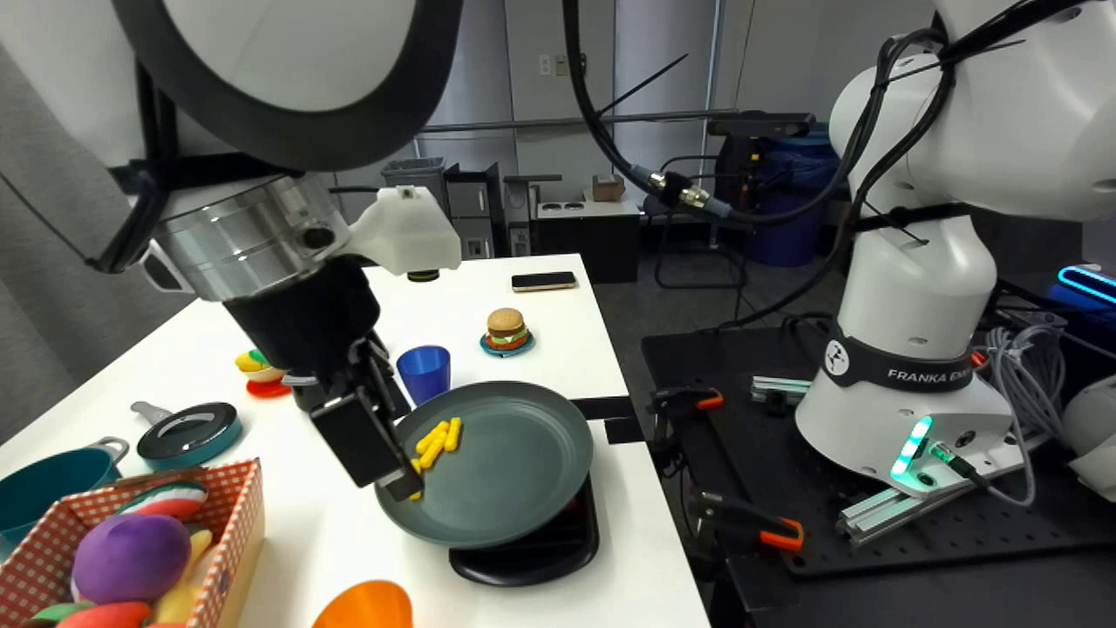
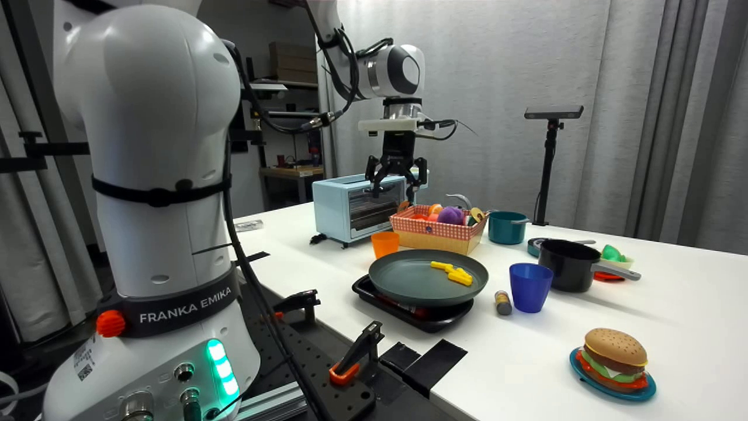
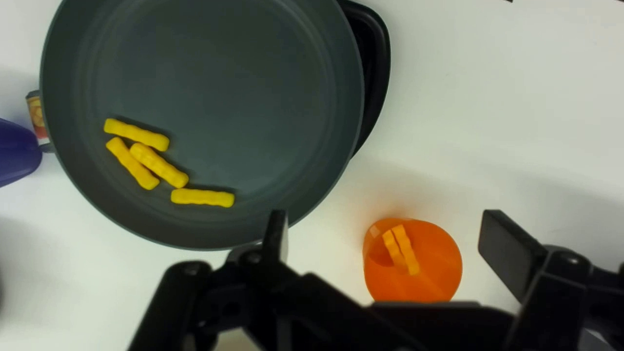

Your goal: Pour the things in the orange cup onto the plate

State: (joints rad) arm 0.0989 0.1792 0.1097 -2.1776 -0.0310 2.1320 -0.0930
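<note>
The orange cup stands upright on the white table. Two yellow sticks show inside it in the wrist view. The cup also shows in both exterior views. The dark grey-green plate lies beside it with several yellow sticks on one side. The plate rests on a black tray and shows in both exterior views. My gripper is open and empty. Seen from above, the cup lies between its fingers, apart from both. In an exterior view the gripper hangs high above the table.
The black tray juts out under the plate. A blue cup and a small can stand beside the plate. A checked basket of toy food, a light-blue toaster oven and a black pot stand around.
</note>
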